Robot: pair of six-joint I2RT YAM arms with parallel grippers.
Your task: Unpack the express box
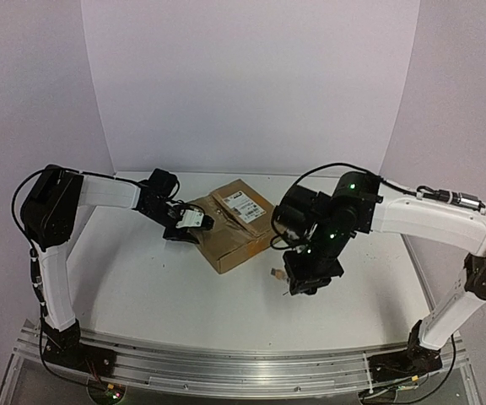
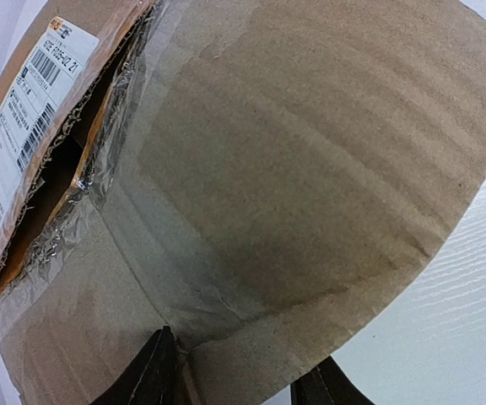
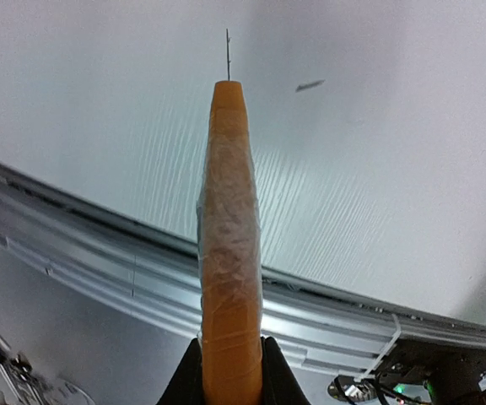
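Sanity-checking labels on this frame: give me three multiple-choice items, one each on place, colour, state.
1. The express box sits: A) midway across the table B) at the table's right edge C) at its near-left corner
2. The cutter in the right jaws is: A) blue B) orange C) green
3. The box's taped seam is: A) sealed B) split open C) untaped
Answers: 1A, the top view shows it centred; 2B, the right wrist view shows it orange, clamped; 3B, the left wrist view shows a torn gap beside the label.
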